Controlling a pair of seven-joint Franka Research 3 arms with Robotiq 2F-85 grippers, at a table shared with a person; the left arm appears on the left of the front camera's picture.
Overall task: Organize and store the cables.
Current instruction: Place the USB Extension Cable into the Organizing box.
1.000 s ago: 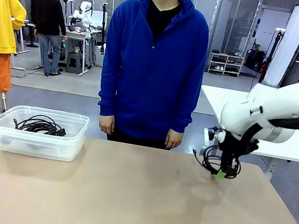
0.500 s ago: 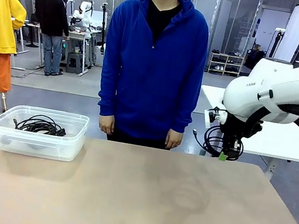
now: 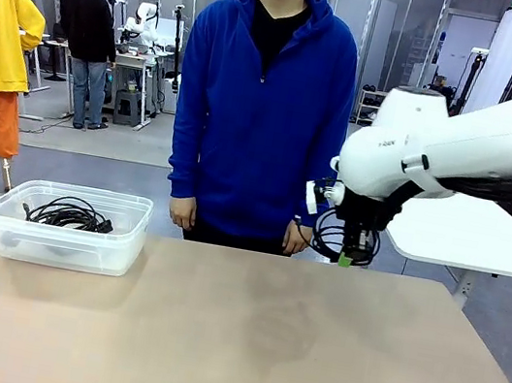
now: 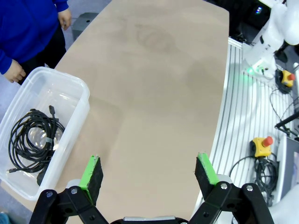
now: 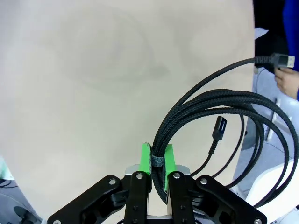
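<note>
Since a second ago, the right arm has swung from the right side of the desk toward the middle and risen, carrying its cable with it; the bin and the person have not shifted.

Now the right gripper hangs above the far edge of the desk, just in front of the person's hand. Its green pads are pressed together on a coiled black cable, pinching the bundle where a dark tie wraps it. In the right wrist view the same gripper clamps the braided cable at that tie; the loops arc up and to the right, one plug sticking out at the top right and a second plug dangling inside the loop. The cable is clear of the desk.

At the far left of the desk sits a clear plastic bin holding another coil of black cables. The left wrist view looks down on this bin with the coil lying on its bottom. The left gripper hovers over the desk's left side, its fingers spread wide and holding nothing.

A person in a blue hoodie stands at the far side, arms down.
</note>
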